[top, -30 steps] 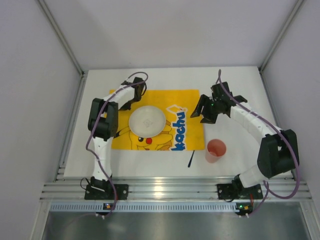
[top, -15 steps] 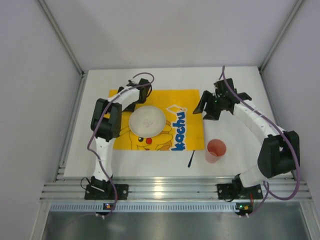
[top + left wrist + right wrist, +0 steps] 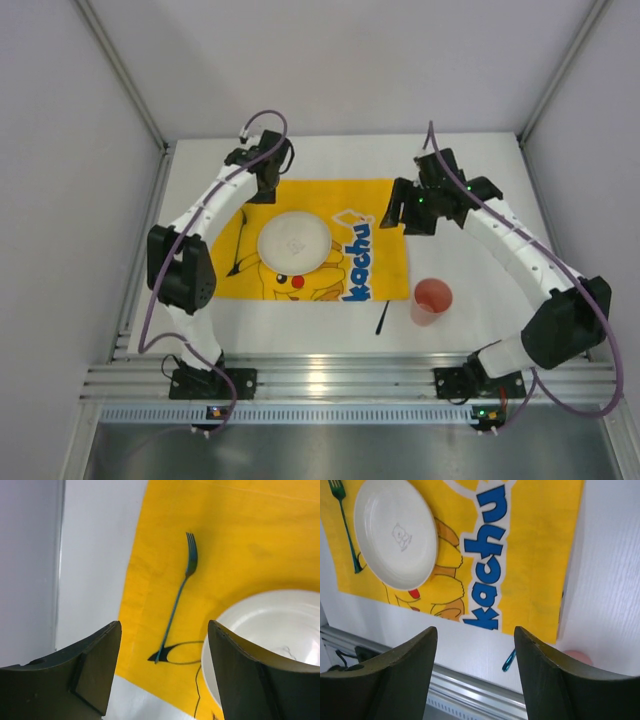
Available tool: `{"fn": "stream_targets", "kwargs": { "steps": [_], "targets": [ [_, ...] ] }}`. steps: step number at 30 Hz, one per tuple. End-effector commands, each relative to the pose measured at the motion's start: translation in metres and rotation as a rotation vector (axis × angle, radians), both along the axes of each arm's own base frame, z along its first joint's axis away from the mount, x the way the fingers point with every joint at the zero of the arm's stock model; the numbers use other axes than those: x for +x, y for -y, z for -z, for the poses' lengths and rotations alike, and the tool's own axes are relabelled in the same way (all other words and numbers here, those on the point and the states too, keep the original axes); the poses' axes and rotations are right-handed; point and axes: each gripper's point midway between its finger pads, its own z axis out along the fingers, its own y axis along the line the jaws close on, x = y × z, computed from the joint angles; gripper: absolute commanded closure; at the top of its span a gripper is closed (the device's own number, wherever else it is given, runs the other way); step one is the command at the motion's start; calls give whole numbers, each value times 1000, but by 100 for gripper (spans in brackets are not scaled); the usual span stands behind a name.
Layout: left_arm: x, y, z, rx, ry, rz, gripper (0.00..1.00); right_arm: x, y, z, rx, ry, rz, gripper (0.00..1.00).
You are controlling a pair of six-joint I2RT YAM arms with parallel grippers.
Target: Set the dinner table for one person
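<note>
The white dinner table (image 3: 470, 165) carries a yellow Pikachu-print cloth (image 3: 385, 260) with a white plate (image 3: 292, 241) on it. A teal fork (image 3: 179, 600) lies flat on the cloth to the left of the plate (image 3: 270, 630), tines toward the far side; it also shows as the fork (image 3: 345, 530) in the right wrist view. My left gripper (image 3: 266, 186) hovers above the cloth's far left corner, and the left gripper (image 3: 164, 645) is open and empty. The right gripper (image 3: 402, 212) hangs over the cloth's right edge; the right gripper (image 3: 475, 640) is open and empty too.
A pink cup (image 3: 432, 300) stands on the bare table right of the cloth. A dark blue utensil (image 3: 382, 320) lies just left of it, near the ribbed aluminium rail (image 3: 320, 380). Grey walls close in the left, right and far sides.
My left gripper has opened, and it has drawn back from the plate's left side toward the far edge, its elbow swinging left. The right gripper has risen slightly.
</note>
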Motion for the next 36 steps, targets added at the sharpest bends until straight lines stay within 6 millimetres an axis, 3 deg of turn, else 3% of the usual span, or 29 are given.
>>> {"fn": "stream_targets", "kwargs": {
  "steps": [1, 4, 7, 9, 12, 21, 25, 29, 32, 36],
  "targets": [
    [-31, 17, -1, -139, -19, 14, 25, -53, -17, 9, -72, -57, -63, 37],
    [-49, 17, 1, -174, -28, 23, 26, -87, -35, 32, -79, -107, -88, 41],
    [-66, 15, 4, -197, -45, 32, 28, -111, -39, 58, -131, -163, -94, 51],
    [-76, 14, 7, -208, -47, 35, 28, -122, -34, 80, -181, -218, -93, 63],
    [-87, 12, 10, -223, -55, 43, 29, -129, -34, 102, -228, -260, -105, 69],
    [-105, 6, 5, -223, -65, 61, 31, -112, -32, 155, -361, -266, -69, 74],
    [-112, 3, 4, -215, -73, 74, 31, -100, -43, 168, -348, -234, -72, 80],
    [-118, -3, 2, -188, -83, 73, 31, -101, -45, 182, -343, -257, -67, 81],
    [-120, -6, -2, -174, -78, 81, 31, -108, -39, 195, -358, -275, -62, 82],
    [-120, -9, -2, -158, -82, 84, 31, -119, -10, 205, -424, -307, -19, 84]
  ]
}}
